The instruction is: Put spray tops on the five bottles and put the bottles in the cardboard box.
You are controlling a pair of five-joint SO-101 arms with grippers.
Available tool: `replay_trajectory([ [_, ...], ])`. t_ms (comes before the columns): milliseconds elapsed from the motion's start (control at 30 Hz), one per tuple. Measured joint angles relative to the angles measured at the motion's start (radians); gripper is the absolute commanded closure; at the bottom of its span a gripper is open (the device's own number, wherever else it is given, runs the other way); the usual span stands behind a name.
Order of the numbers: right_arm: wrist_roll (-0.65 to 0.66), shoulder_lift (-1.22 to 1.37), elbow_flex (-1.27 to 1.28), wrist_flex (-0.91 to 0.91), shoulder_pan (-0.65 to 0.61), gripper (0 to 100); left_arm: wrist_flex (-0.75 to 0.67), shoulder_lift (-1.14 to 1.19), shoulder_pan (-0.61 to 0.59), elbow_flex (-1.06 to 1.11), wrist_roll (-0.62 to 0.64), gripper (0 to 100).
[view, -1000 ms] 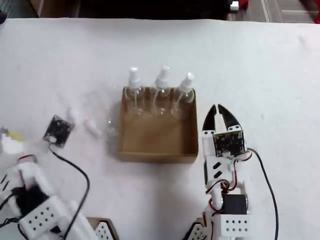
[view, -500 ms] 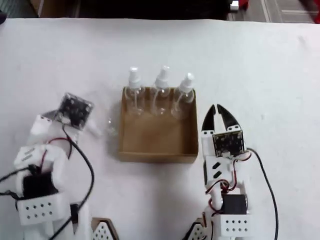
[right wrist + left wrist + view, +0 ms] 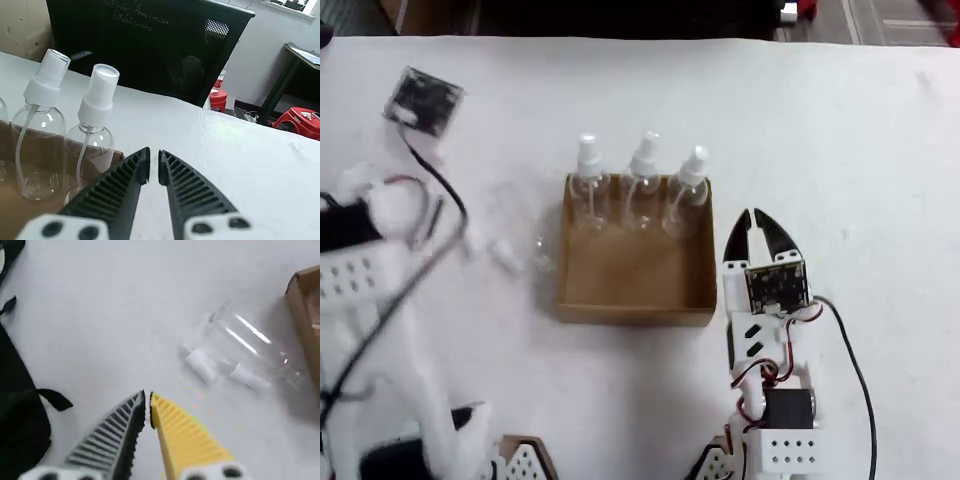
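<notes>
Three clear bottles with white spray tops (image 3: 642,185) stand upright along the far wall of the cardboard box (image 3: 635,300); two of them (image 3: 92,135) show in the right wrist view. A clear bottle without a top (image 3: 250,342) lies on its side on the table left of the box, faintly visible from above (image 3: 535,250). Two white spray-top pieces (image 3: 202,365) lie against it. My left gripper (image 3: 147,399), grey and yellow, is shut on nothing, short of those pieces. My right gripper (image 3: 752,222) is open and empty, just right of the box's far right corner.
The left arm (image 3: 380,220) rises along the table's left side, its camera board (image 3: 420,100) at the far left. A dark strapped thing (image 3: 20,410) lies by the left gripper. The box corner (image 3: 305,300) is close to the lying bottle. Bare white table (image 3: 840,130) stretches to the right.
The left arm has swung up and away, from beside the loose bottle to the far left of the table. The right arm, the box and the bottles have not moved.
</notes>
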Motion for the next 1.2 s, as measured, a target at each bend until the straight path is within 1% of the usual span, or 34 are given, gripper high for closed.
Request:
replay_trajectory([
  [67, 0.0, 0.0, 0.0, 0.0, 0.0, 98.1, 0.068, 0.117, -0.044, -0.126, -0.005, 97],
  [133, 0.0, 0.0, 0.0, 0.0, 0.0, 98.1, 0.092, 0.226, -0.049, -0.212, 0.008, 97],
  [300, 0.0, 0.0, 0.0, 0.0, 0.0, 98.1, 0.097, 0.52, 0.057, -0.311, 0.041, 98],
  [400, 0.0, 0.0, 0.0, 0.0, 0.0, 98.1, 0.098, 0.621, 0.12, -0.327, 0.074, 98],
  [500, 0.0, 0.0, 0.0, 0.0, 0.0, 98.1, 0.098, 0.632, 0.143, -0.333, 0.117, 98],
  [600, 0.0, 0.0, 0.0, 0.0, 0.0, 98.1, 0.098, 0.617, 0.144, -0.334, 0.129, 98],
  [700, 0.0, 0.0, 0.0, 0.0, 0.0, 98.1, 0.098, 0.548, 0.15, -0.334, 0.133, 98],
  [800, 0.0, 0.0, 0.0, 0.0, 0.0, 98.1, 0.098, 0.485, 0.192, -0.292, 0.126, 97],
  [867, 0.0, 0.0, 0.0, 0.0, -0.002, 98.1, 0.098, 0.477, 0.241, -0.25, 0.063, 96],
  [1000, 0.0, 0.0, 0.0, 0.0, 0.0, 98.1, 0.092, 0.479, 0.35, -0.229, -0.115, 92],
  [1067, 0.0, 0.0, 0.0, 0.0, -0.002, 98.1, 0.031, 0.497, 0.359, -0.229, -0.123, 91],
  [1100, 0.0, 0.0, 0.0, 0.0, -0.002, 98.1, -0.02, 0.511, 0.354, -0.227, -0.107, 91],
  [1200, 0.0, 0.0, 0.0, 0.0, 0.0, 98.1, -0.193, 0.578, 0.334, -0.226, -0.018, 92],
])
